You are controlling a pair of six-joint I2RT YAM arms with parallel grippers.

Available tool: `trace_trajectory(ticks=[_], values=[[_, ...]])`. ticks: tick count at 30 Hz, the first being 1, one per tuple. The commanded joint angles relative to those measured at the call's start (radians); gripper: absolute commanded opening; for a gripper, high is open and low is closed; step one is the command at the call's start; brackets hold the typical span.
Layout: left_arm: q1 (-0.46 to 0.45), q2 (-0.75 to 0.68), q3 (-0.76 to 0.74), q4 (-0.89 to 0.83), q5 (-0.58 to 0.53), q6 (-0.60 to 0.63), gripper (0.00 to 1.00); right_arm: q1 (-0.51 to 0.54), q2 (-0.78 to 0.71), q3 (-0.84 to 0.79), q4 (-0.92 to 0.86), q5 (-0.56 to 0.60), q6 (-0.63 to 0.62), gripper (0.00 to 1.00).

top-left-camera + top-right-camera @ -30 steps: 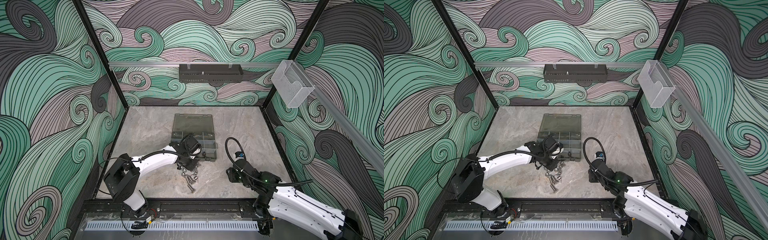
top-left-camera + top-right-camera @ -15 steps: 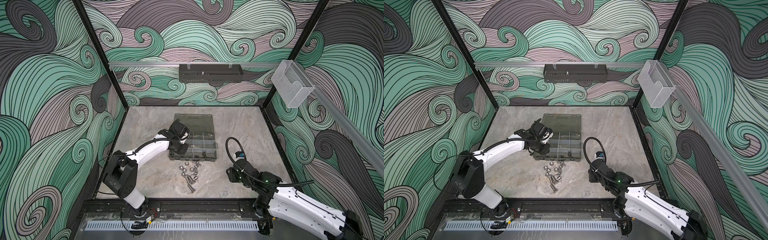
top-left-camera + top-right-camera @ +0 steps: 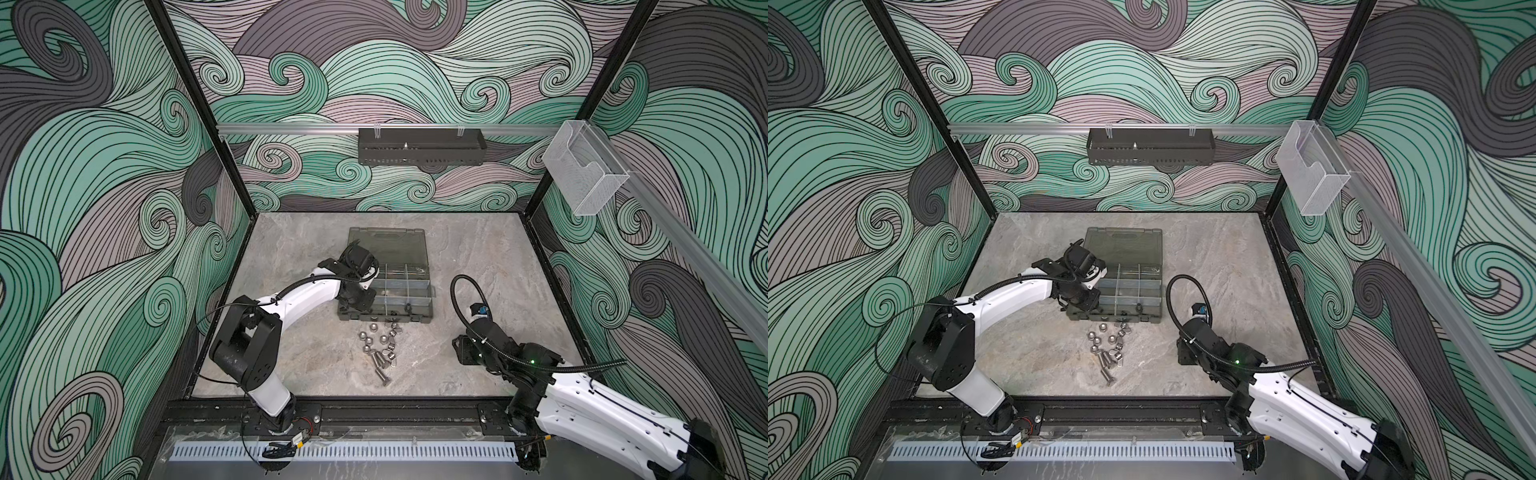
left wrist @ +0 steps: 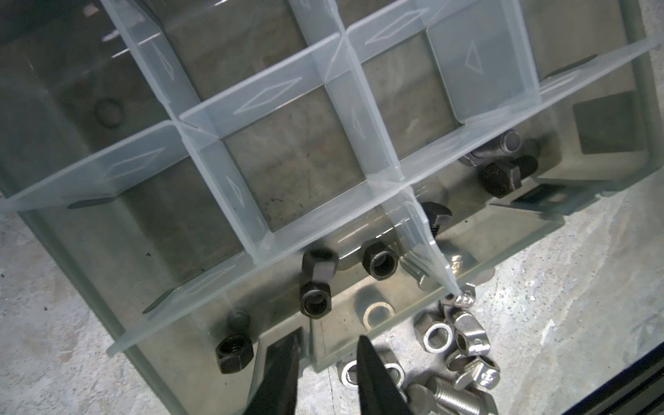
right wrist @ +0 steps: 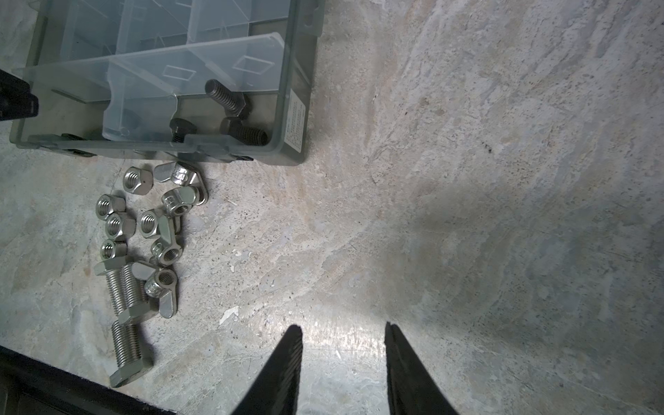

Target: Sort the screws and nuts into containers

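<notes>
The right gripper (image 5: 343, 326) hovers over the table (image 5: 467, 179), jaws parted and empty. Silver screws (image 5: 124, 287) and nuts (image 5: 115, 224) lie heaped just before the case (image 3: 386, 318). Its front compartments hold black nuts (image 4: 316, 298) and black screws (image 5: 230, 97). The left gripper (image 4: 328, 335) hangs over the nuts' compartment, jaws slightly apart, holding nothing.

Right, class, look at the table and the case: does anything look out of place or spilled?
Nothing looks damaged. What stands out is the loose heap of silver screws and nuts, mixed together on the table just outside the front wall of the case. Inside, black nuts share one compartment and black screws the next.
</notes>
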Motion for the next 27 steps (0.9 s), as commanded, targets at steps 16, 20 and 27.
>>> trace_trajectory(ticks=[16,20,27], values=[[0.005,-0.011,0.002,0.015,0.055,-0.002,0.33,-0.005,0.055,0.010,0.001,0.009,0.023,0.40],[0.005,-0.018,0.003,0.016,0.063,-0.004,0.34,-0.005,0.082,0.014,0.015,-0.003,0.021,0.40],[0.005,-0.026,0.003,0.019,0.069,-0.007,0.33,-0.005,0.145,0.033,0.046,-0.029,0.009,0.39]])
